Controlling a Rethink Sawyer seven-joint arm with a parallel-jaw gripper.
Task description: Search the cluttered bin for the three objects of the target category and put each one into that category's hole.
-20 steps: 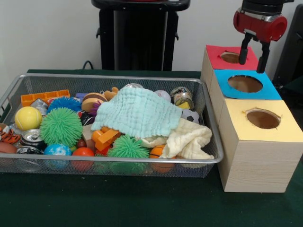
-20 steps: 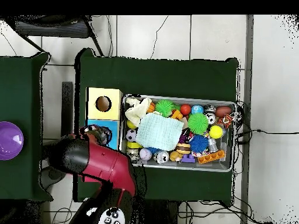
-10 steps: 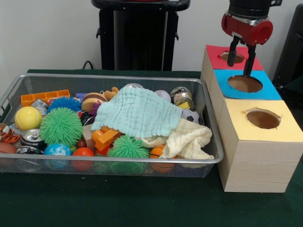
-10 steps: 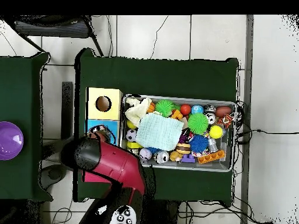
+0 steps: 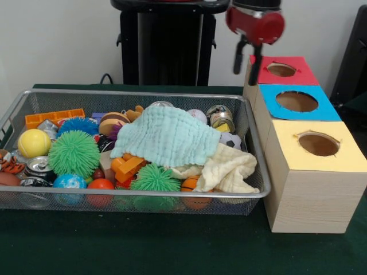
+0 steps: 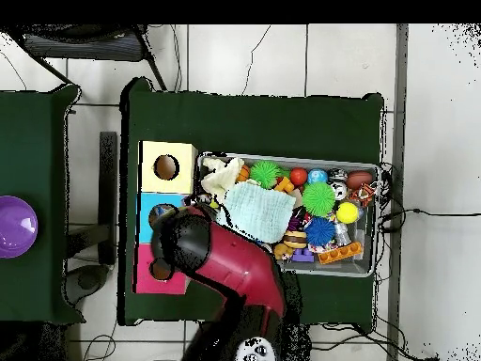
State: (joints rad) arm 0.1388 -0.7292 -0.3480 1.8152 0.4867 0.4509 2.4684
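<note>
My gripper (image 5: pixel 246 62) hangs open and empty, high above the gap between the wire bin's far right corner and the red-topped box (image 5: pixel 281 69). Beside that box stand the blue-topped box (image 5: pixel 296 101) and the yellow-topped box (image 5: pixel 318 143), each with a round hole. The bin (image 5: pixel 137 91) is full of clutter. A mint cloth (image 5: pixel 166 134) covers the middle and a cream cloth (image 5: pixel 229 169) lies in the near right corner. Around them lie spiky balls (image 5: pixel 73 153), a yellow ball (image 5: pixel 34 142), cans (image 5: pixel 39 166), a jar (image 5: pixel 221 117) and orange bricks (image 5: pixel 127 167). In the overhead view the red arm (image 6: pixel 216 263) hides the gripper.
The bin's raised wire rim (image 6: pixel 366 273) runs all round the clutter. The three boxes (image 6: pixel 167 166) stand taller than the bin, close against its side. A purple bowl (image 6: pixel 14 226) sits on a separate table beyond the boxes.
The gripper has travelled from above the red and blue boxes toward the bin, still open and empty. Nothing in the bin has moved.
</note>
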